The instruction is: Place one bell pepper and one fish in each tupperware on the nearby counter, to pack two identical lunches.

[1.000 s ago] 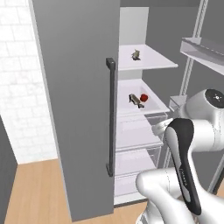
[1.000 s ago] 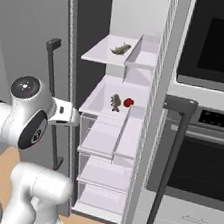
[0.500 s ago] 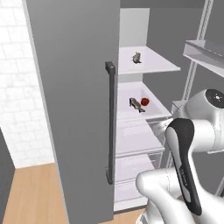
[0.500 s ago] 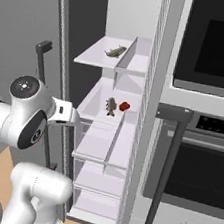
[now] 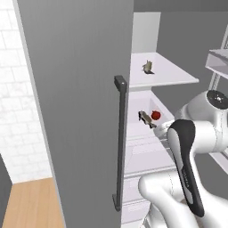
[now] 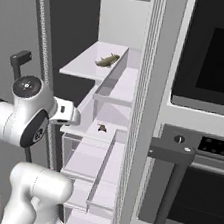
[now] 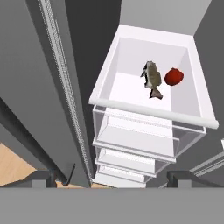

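Note:
Inside the open fridge, a grey-brown fish [image 7: 152, 77] and a red bell pepper [image 7: 173, 77] lie side by side in a white shelf bin [image 7: 153, 112]. My gripper [image 7: 114, 178] hangs open in front of and above that bin, with nothing between its fingers. The left base view has this fish [image 5: 145, 118] and bell pepper [image 5: 156, 115] just beyond my wrist. A second fish [image 5: 148, 67] lies on the shelf above, also visible as the upper fish [image 6: 107, 60]. The tupperware and the counter are out of view.
The grey fridge door [image 5: 75, 111] with its dark handle [image 5: 119, 142] stands open at my left. Clear drawers [image 7: 135, 144] sit below the bin. A black wall oven [image 6: 215, 58] with a bar handle [image 6: 171, 152] is to the right. White wall tiles [image 5: 18, 89] and wooden floor [image 5: 31, 205] lie far left.
Both base views have shifted, so the base has moved: the fridge looms closer. In the right base view the pepper is now hidden behind a fridge door's shelf bin. The gripper stays open.

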